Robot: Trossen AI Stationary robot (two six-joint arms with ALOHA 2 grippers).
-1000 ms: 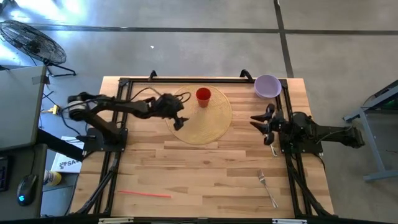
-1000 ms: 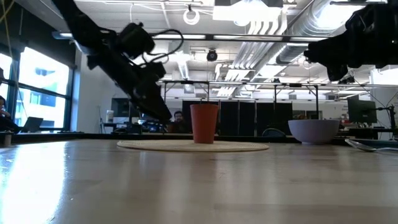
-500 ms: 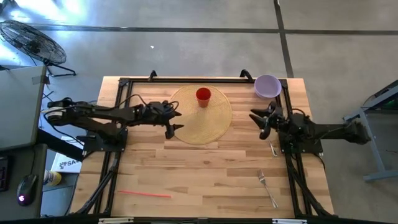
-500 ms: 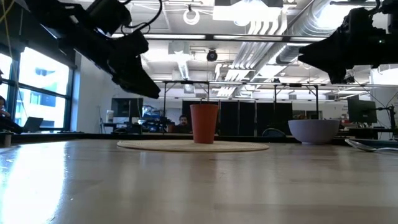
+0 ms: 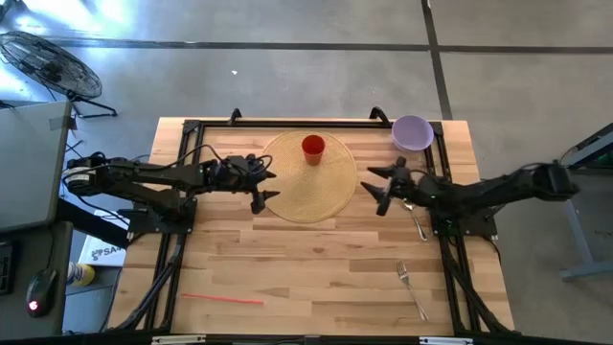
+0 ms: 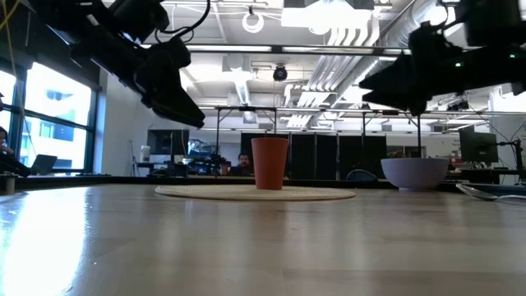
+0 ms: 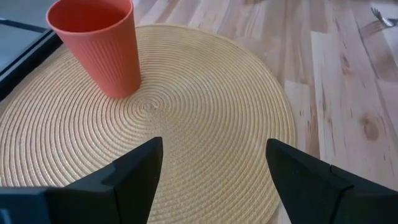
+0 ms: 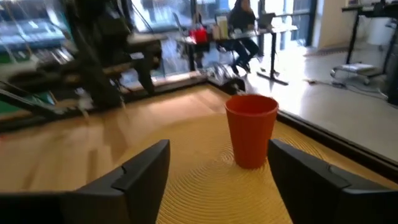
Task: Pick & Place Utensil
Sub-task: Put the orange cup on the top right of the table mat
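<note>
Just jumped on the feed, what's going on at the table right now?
Neither arm holds anything. The left gripper hovers open over the woven placemat's left edge; the right gripper hangs open just off its right edge. The red cup stands on the mat. A spoon and fork lie untouched on the table's right side.

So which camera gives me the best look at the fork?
The high view: the whole fork lies in sight on the table's near right part. The left wrist view catches only its tines at the frame edge. The low and right wrist views don't show it clearly.
</note>
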